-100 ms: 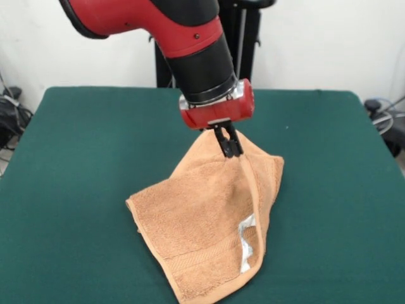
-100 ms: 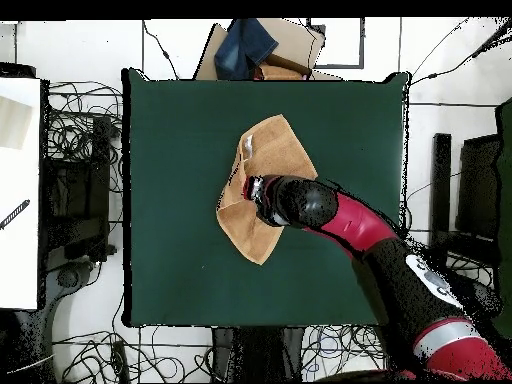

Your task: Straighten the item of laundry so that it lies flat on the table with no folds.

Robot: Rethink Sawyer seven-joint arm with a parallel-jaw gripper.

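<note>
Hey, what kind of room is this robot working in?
Most likely a robotics lab or test space: a green table holding only one towel, cables tangled across the floor around it, and a cardboard box at the table's edge.

Tangled black cables (image 2: 85, 125) are spread over the floor on one side of the overhead view. A cardboard box (image 2: 290, 45) with blue cloth (image 2: 245, 45) is seen beyond.
</note>
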